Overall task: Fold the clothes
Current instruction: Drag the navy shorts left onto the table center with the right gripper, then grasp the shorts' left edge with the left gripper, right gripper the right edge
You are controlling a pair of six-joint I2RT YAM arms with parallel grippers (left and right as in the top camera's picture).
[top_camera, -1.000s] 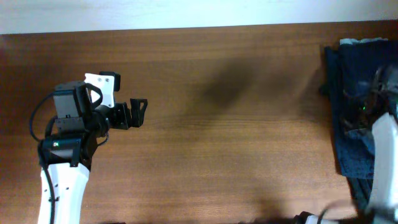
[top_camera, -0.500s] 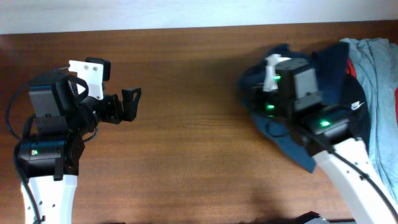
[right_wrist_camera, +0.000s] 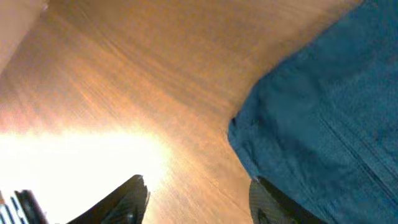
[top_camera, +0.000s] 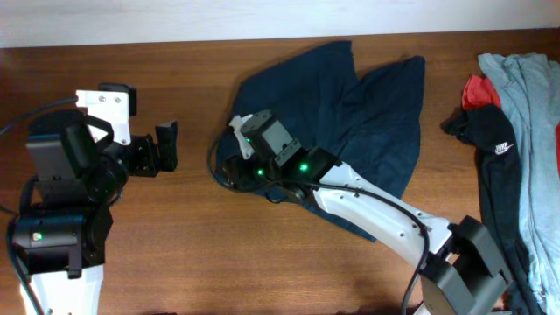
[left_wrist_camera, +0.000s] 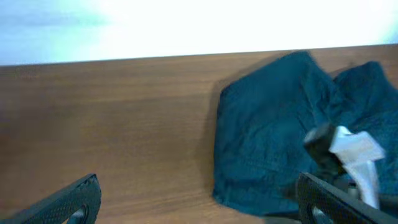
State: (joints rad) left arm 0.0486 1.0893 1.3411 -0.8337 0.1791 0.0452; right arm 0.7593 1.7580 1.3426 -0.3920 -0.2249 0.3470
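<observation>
The dark navy shorts [top_camera: 350, 105] are lying rumpled and spread across the far middle of the table [top_camera: 175, 262], their left edge bunching beside your right gripper [right_wrist_camera: 196, 186]. You are opening that gripper, its jaws about half open. In the right wrist view, one finger is over bare wood and the other is sitting right at the shorts' edge, with nothing clamped between them. Your left gripper [top_camera: 166, 147] is hanging well left of the shorts, jaws spread wide and empty. At the right end, a black garment with a white swoosh [top_camera: 494, 153], a light grey shirt [top_camera: 525, 79] and some red cloth [top_camera: 475, 87] are lying heaped, apart from the shorts.
</observation>
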